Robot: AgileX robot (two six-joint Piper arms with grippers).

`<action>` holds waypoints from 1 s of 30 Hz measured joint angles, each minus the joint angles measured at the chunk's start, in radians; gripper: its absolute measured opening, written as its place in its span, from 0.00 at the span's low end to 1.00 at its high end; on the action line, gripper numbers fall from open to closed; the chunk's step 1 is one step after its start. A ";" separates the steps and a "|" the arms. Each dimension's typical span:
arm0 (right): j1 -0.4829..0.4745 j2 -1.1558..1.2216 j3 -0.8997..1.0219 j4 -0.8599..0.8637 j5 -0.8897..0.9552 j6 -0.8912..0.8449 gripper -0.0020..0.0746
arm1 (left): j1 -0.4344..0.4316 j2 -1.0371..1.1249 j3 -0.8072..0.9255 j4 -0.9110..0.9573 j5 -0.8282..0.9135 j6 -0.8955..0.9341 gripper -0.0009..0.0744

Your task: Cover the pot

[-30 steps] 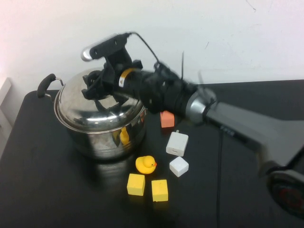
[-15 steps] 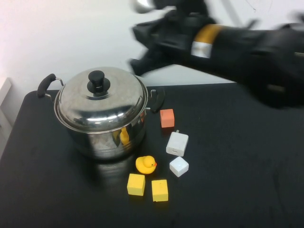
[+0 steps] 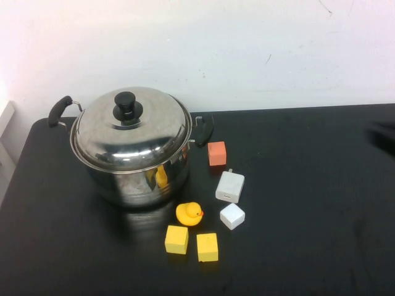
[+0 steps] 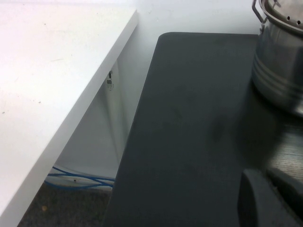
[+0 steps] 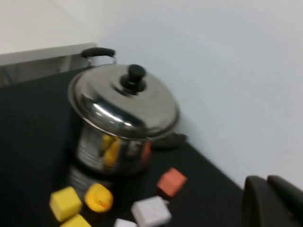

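High view, pot point(image 3: 134, 165): a large, shiny stainless-steel stockpot at the table's point(image 3: 308, 203) left rear, with one black side handle point(image 3: 58, 109) to its left and the other point(image 3: 205, 129) to its right.
Lid point(image 3: 131, 131): a domed steel lid with a black knob point(image 3: 127, 107) that sits on the pot's rim and closes it.
Reflection: yellow and dark patches show in the pot's polished wall.
Small items: a yellow duck point(image 3: 189, 213) is just in front of the pot; two yellow blocks point(image 3: 176, 239) point(image 3: 207, 246) lie nearer the camera; an orange cube point(image 3: 216, 153), a white adapter point(image 3: 230, 186) and a white cube point(image 3: 232, 216) line up to the pot's right.
Left gripper point(image 4: 272, 198): only a dark edge shows in the left wrist view, high over the table left of the pot; whether its fingers are spread or together cannot be told.
Right gripper point(image 5: 274, 201): only a dark edge shows in the right wrist view, well apart from the pot; its finger state cannot be told.
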State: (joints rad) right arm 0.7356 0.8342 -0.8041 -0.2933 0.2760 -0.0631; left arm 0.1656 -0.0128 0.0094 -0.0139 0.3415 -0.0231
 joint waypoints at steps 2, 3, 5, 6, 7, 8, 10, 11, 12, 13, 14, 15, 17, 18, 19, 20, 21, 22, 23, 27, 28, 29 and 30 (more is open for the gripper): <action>0.000 -0.126 0.075 -0.039 0.024 0.014 0.02 | 0.000 0.000 0.000 0.000 0.000 0.000 0.01; 0.000 -0.187 0.110 -0.053 0.041 0.025 0.02 | 0.000 0.000 0.000 0.000 0.000 0.000 0.01; 0.000 -0.295 0.166 -0.072 0.085 0.047 0.02 | 0.000 0.000 0.000 0.000 0.000 0.000 0.01; 0.000 -0.351 0.198 -0.077 0.106 0.063 0.02 | 0.000 0.000 0.000 0.000 0.000 0.000 0.01; -0.002 -0.406 0.230 -0.079 0.128 0.063 0.02 | 0.000 0.000 0.000 0.000 0.000 0.000 0.01; -0.007 -0.449 0.258 -0.080 0.144 0.075 0.02 | 0.000 0.000 0.000 0.000 0.000 0.000 0.01; -0.030 -0.553 0.333 -0.078 0.178 0.099 0.02 | 0.000 0.000 0.000 0.000 0.000 0.000 0.01; -0.050 -0.600 0.374 -0.072 0.185 0.105 0.02 | 0.000 0.000 0.000 0.000 0.000 0.000 0.01; -0.077 -0.643 0.416 -0.062 0.193 0.112 0.02 | 0.000 0.000 0.000 0.000 0.000 0.000 0.01; -0.112 -0.679 0.456 -0.048 0.196 0.113 0.02 | 0.000 0.000 0.000 0.000 0.000 0.000 0.01; -0.144 -0.704 0.485 -0.032 0.196 0.113 0.02 | 0.000 0.000 0.000 0.000 0.000 0.000 0.01; -0.188 -0.728 0.516 -0.007 0.197 0.111 0.02 | 0.000 0.000 0.000 0.000 0.000 0.000 0.01; -0.278 -0.753 0.557 0.041 0.190 0.078 0.02 | 0.000 0.000 0.000 0.000 0.000 0.000 0.01; -0.331 -0.757 0.574 0.066 0.179 0.048 0.02 | 0.000 0.000 0.000 0.000 0.000 0.000 0.01; -0.385 -0.760 0.588 0.095 0.168 0.012 0.02 | 0.000 0.000 0.000 0.000 0.000 0.000 0.01; -0.428 -0.761 0.599 0.123 0.159 -0.015 0.02 | 0.000 0.000 0.000 0.000 0.000 0.000 0.01; -0.480 -0.764 0.612 0.153 0.145 -0.049 0.02 | 0.000 0.000 0.000 0.000 0.000 0.000 0.01; -0.530 -0.764 0.626 0.185 0.132 -0.079 0.02 | 0.000 0.000 0.000 0.000 0.000 0.000 0.01; -0.578 -0.764 0.638 0.208 0.125 -0.098 0.02 | 0.000 0.000 0.000 0.000 0.000 0.000 0.01; -0.742 -0.782 0.717 0.267 0.121 -0.134 0.02 | 0.000 0.000 0.000 0.000 0.000 0.000 0.01; -0.778 -0.801 0.739 0.274 0.121 -0.135 0.02 | 0.000 0.000 0.000 0.000 0.000 0.000 0.01; -0.803 -0.818 0.761 0.279 0.121 -0.135 0.02 | 0.000 0.000 0.000 0.000 0.000 0.000 0.01; -0.830 -0.833 0.780 0.282 0.119 -0.136 0.02 | 0.000 0.000 0.000 0.000 0.000 0.000 0.01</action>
State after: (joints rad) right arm -0.0941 0.0012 -0.0237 -0.0108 0.3952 -0.1987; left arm 0.1656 -0.0128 0.0094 -0.0139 0.3415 -0.0231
